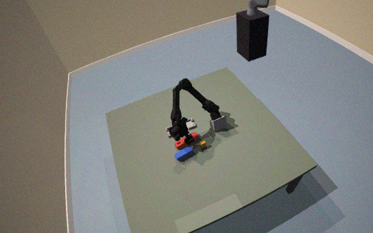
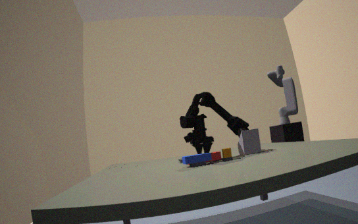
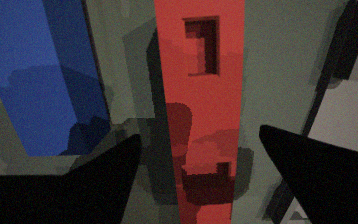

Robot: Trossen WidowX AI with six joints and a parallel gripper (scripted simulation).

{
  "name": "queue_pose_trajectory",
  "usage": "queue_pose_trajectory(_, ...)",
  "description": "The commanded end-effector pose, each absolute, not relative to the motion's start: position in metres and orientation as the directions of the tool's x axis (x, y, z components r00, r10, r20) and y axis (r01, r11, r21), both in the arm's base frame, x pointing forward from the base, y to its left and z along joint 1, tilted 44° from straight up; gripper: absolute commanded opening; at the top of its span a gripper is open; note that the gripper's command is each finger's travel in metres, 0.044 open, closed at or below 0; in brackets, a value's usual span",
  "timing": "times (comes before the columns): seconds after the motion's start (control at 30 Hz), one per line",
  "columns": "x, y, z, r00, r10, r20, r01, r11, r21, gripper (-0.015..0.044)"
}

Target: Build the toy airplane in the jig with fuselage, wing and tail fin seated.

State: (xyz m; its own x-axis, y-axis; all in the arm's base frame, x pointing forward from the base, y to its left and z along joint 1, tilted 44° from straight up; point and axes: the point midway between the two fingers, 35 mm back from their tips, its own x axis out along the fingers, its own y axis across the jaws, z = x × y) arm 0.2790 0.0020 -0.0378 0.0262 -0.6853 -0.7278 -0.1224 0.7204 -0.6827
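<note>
1. Nearest in the exterior view, the blue wing [image 1: 184, 154] [image 2: 195, 159] [image 3: 40, 90] lay on the tabletop [image 1: 151, 185] [image 2: 128, 184] [image 3: 280, 50], unfitted, beside the fuselage.
2. The orange tail fin [image 1: 203, 144] [image 2: 226, 153] stood loose near one end of the fuselage, its turn probably last.
3. The red fuselage [image 1: 183, 141] [image 2: 216, 156] [image 3: 205, 110] lay between wing and cradle, outside the cradle, sockets facing up.
4. The pincer [image 1: 184, 138] [image 2: 203, 152] [image 3: 200, 135] pointed down over it, spread wide and holding nothing, one finger to each side in the wrist view. The step in hand looked like picking up the fuselage.
5. Beyond it, the pale cradle [image 1: 192, 124] [image 2: 179, 161] [image 3: 347, 115] had nothing seated that could be seen. The next move called for lowering squarely, closing on the fuselage's long sides and lifting it level; a finger coming down off-line could have nudged the wing or cradle.
</note>
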Motion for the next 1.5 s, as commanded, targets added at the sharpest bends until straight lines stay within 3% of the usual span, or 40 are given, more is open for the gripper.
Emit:
queue_pose_trajectory(0.0, 0.277, -0.005, -0.044, 0.018, -0.693, -0.721, -0.129, 0.713, -0.689, 0.0440)
queue_pose_trajectory(0.23, 0.276, -0.012, -0.050, 0.018, -0.694, -0.720, -0.129, 0.712, -0.690, 0.0440)
queue_pose_trajectory(0.53, 0.276, -0.012, -0.050, 0.018, -0.694, -0.720, -0.129, 0.712, -0.690, 0.0204)
queue_pose_trajectory(0.8, 0.276, -0.012, -0.050, 0.018, -0.694, -0.720, -0.129, 0.712, -0.690, 0.0150)
queue_pose_trajectory(1.0, 0.282, -0.004, -0.048, 0.049, -0.679, -0.733, -0.116, 0.725, -0.679, 0.0000)
queue_pose_trajectory(1.47, 0.289, 0.023, -0.029, 0.067, -0.662, -0.747, -0.111, 0.739, -0.665, 0.0000)
